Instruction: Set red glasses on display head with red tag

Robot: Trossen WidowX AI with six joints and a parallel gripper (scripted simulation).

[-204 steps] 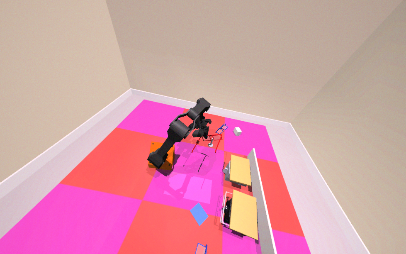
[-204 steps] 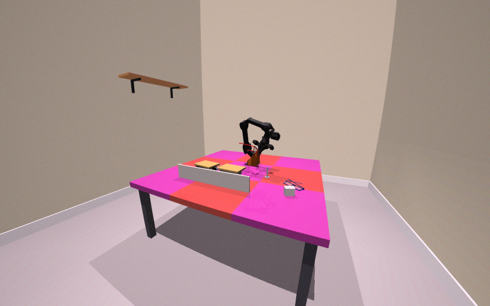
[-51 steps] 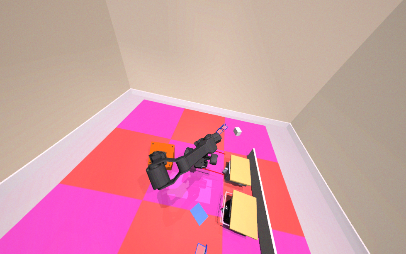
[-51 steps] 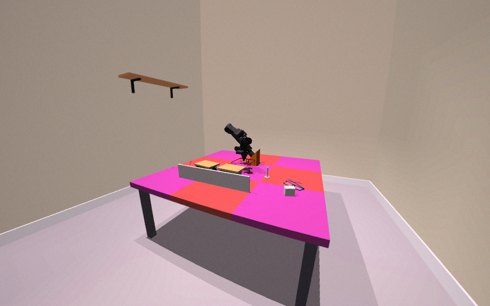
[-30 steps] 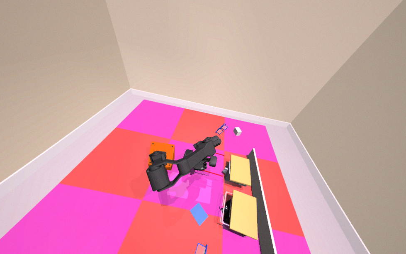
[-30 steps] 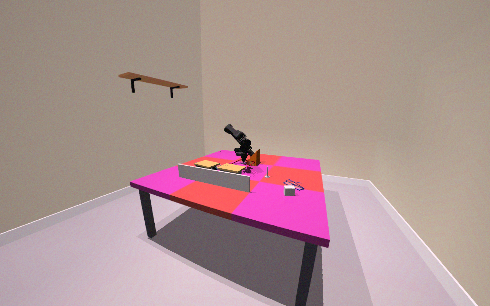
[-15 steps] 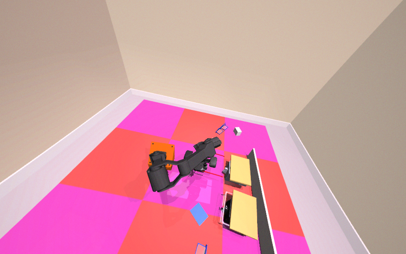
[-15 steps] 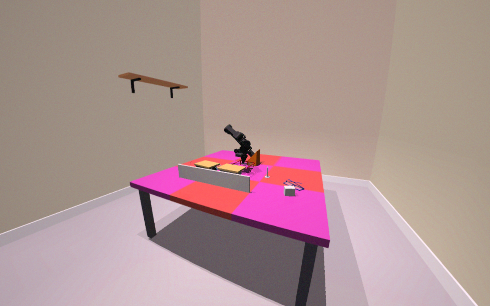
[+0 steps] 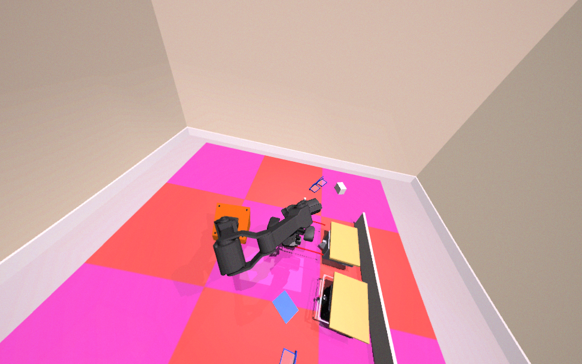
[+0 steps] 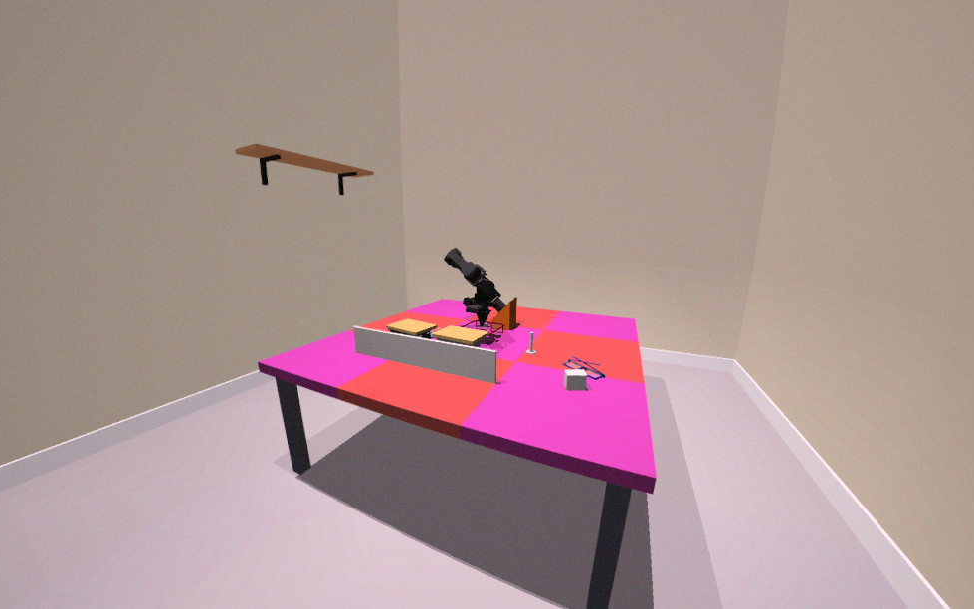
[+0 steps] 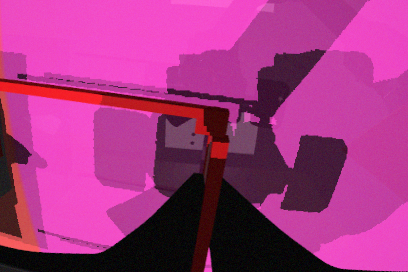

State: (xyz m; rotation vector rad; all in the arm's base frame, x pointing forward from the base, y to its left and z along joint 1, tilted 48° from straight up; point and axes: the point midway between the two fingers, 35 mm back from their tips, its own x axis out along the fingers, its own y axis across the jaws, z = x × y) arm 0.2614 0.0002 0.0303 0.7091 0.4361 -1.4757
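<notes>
My gripper [image 10: 483, 324] [image 11: 206, 183] is shut on the front of the red glasses [image 9: 309, 250] [image 11: 60, 92], near the corner of their frame. The glasses are held above the table, with both temples reaching toward the nearer display head in the top view. That head [image 9: 323, 244] [image 10: 461, 333] is mostly hidden beneath a tan board [image 9: 345, 243]. The other head [image 9: 325, 301] [image 10: 412, 326] is dark and sits under a second tan board [image 9: 350, 305], with a thin pale outline at its front. The red tag does not show clearly. The arm hides the fingertips in the top view.
A long upright panel [image 9: 373, 285] [image 10: 429, 359] stands behind the heads. An orange block [image 9: 233, 212] [image 10: 508, 314] stands by the arm's base. Also there are blue glasses [image 9: 318, 184], a white block [image 9: 340, 188] [image 10: 575, 380], a white peg [image 10: 531, 342] and a blue square [image 9: 285, 307].
</notes>
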